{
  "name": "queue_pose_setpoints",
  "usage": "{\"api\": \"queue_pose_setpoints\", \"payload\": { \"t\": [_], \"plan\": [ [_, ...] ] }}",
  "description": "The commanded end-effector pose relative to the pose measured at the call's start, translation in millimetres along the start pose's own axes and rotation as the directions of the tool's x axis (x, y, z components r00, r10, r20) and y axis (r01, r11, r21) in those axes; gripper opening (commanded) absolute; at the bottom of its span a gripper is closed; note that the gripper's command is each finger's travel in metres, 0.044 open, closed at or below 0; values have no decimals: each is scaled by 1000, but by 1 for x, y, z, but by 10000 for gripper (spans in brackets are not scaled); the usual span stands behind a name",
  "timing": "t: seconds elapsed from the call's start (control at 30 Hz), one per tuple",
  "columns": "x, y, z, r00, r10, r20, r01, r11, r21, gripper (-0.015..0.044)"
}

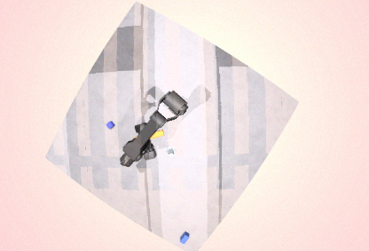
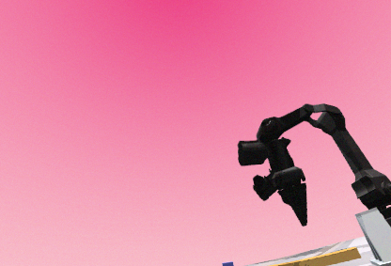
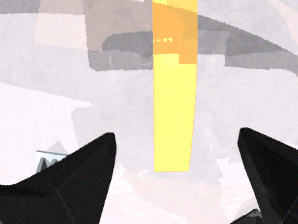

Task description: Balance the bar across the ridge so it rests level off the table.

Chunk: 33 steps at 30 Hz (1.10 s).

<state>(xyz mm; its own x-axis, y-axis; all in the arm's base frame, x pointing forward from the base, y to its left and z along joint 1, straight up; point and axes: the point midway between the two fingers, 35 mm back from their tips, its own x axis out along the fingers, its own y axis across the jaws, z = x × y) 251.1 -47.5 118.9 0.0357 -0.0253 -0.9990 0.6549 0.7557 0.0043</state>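
The yellow bar [image 1: 157, 134] [image 2: 329, 257] [image 3: 175, 110] lies on the table, partly hidden under the arm in the top view. The small pale grey ridge [image 1: 170, 151] [image 2: 376, 236] stands apart from the bar, to the right of its visible end in the top view. It also shows partly behind the left finger in the wrist view. My gripper [image 2: 304, 224] [image 3: 178, 139] is open and empty, pointing down above the table. In the wrist view the bar's near end lies between the lines of the two fingers, below them. The fingertips are hidden in the top view.
A small purple-blue cube [image 1: 110, 125] [image 2: 227, 264] lies left of the bar. A blue block [image 1: 184, 238] lies close to the table's bottom corner in the top view. The arm and its shadow stretch over the middle of the table.
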Motion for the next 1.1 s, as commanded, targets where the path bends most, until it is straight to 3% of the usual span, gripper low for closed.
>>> {"api": "queue_pose_setpoints", "payload": {
  "t": [0.0,0.4,1.07],
  "plan": [
    [1,-3,-5,1000,9,-20,-9,999,36,315],
    [45,-3,-5,1000,9,-20,-9,999,36,315],
    [68,-3,-6,1000,9,-20,-8,999,36,315]
  ]
}}
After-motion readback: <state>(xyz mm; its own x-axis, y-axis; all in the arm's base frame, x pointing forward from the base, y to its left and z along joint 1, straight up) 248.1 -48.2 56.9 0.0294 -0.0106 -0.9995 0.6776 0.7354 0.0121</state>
